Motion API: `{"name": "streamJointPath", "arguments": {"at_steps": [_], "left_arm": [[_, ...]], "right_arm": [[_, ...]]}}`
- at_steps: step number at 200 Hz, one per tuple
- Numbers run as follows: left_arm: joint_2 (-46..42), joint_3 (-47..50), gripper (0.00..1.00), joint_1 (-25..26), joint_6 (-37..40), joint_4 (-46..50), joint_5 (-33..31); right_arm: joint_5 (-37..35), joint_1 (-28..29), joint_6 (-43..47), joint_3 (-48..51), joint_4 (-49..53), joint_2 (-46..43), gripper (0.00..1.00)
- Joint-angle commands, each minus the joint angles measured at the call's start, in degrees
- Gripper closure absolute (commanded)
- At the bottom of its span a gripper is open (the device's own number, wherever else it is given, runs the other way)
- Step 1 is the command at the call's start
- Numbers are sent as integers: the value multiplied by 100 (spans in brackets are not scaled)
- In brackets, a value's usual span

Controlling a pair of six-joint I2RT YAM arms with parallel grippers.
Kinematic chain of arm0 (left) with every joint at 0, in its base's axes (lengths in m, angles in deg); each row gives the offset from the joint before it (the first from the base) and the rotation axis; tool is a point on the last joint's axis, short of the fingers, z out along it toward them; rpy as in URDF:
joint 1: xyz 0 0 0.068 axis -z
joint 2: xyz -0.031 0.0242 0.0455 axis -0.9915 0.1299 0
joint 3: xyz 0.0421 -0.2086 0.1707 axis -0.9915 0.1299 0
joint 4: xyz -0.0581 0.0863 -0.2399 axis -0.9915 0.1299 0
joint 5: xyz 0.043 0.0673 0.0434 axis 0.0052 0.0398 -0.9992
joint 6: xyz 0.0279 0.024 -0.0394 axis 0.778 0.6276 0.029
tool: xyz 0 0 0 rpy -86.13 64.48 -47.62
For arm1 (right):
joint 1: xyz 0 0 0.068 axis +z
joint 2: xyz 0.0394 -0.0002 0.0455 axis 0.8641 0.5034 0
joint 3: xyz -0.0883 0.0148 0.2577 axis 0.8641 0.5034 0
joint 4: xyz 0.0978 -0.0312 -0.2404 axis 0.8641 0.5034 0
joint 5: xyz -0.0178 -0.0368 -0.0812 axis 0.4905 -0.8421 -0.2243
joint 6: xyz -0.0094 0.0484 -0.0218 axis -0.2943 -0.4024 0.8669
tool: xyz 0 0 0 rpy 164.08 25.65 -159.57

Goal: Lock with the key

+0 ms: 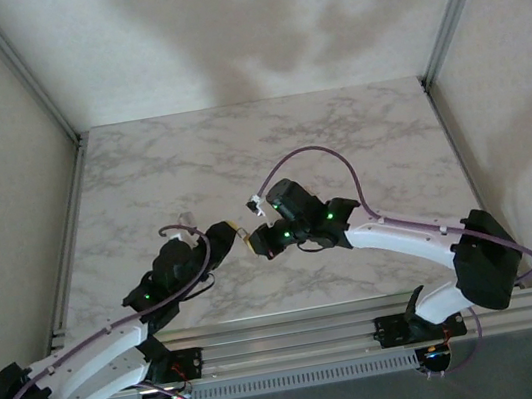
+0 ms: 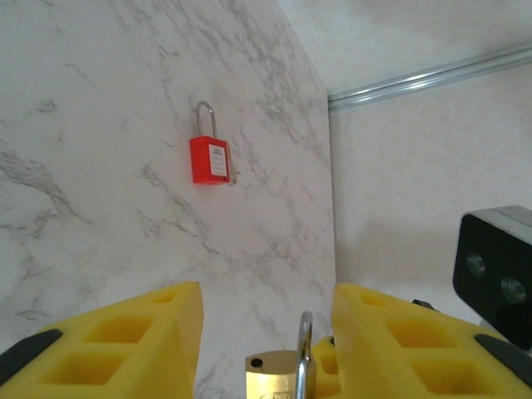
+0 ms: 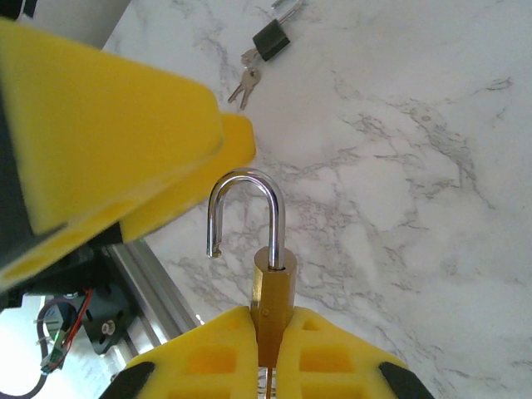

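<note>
My right gripper (image 3: 270, 324) is shut on the body of a brass padlock (image 3: 273, 287), holding it tilted above the table. Its steel shackle (image 3: 243, 208) stands open, with the free end clear of the body. My left gripper (image 2: 266, 332) is open, its yellow fingers (image 2: 125, 345) apart on either side of the padlock's top (image 2: 278, 374) without touching it. In the top view the two grippers (image 1: 236, 235) (image 1: 260, 239) meet near the table's front middle. A pair of small keys (image 3: 243, 86) lies on the marble. The padlock's keyhole end is hidden between my right pads.
A black padlock (image 3: 271, 37) lies beside the keys. A red padlock (image 2: 209, 158) lies flat further off on the marble table (image 1: 337, 138). The aluminium rail (image 1: 299, 341) runs along the near edge, and frame posts (image 1: 448, 9) stand at the back corners.
</note>
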State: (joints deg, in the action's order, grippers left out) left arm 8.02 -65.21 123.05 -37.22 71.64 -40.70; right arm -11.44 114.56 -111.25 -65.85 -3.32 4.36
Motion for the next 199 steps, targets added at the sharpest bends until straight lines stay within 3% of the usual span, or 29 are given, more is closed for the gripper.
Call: {"name": "streamJointPath", "arguments": {"at_steps": [1,26,53,111,199], "left_arm": [[-276,63,46,-169,210,507,-87],[-467,-91,33,-336,401,794,315],[-634,-362,30,-501,707,1245,890],[-1086,-534,40,-619,1125,1613,2191],[-1424,-622,49,-628,1693,2808,2152]], "right_arm": [[389,-4,209,105,-86,-195,100],[793,1,332,161,-149,-281,100],[1121,4,513,236,-204,-398,100],[1692,-7,747,226,-150,-312,100],[1931,-56,667,220,-190,-202,100]]}}
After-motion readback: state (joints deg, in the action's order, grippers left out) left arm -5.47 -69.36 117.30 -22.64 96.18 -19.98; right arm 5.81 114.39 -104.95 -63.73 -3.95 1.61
